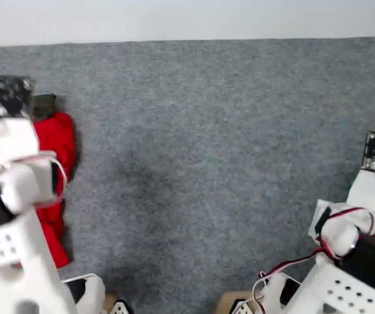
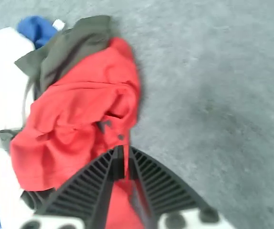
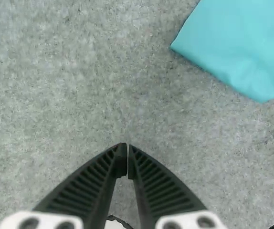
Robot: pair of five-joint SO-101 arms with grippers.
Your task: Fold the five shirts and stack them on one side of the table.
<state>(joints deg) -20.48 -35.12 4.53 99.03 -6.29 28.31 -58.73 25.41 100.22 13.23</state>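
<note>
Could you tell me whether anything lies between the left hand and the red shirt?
Nothing visible does. The red shirt lies on top of the pile, right under the shut left hand.

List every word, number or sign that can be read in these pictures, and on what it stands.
None can be read. The red shirt, the turquoise shirt and the grey table cover show no print. The circuit board on the left arm may carry markings, but they are too small to read.
</note>
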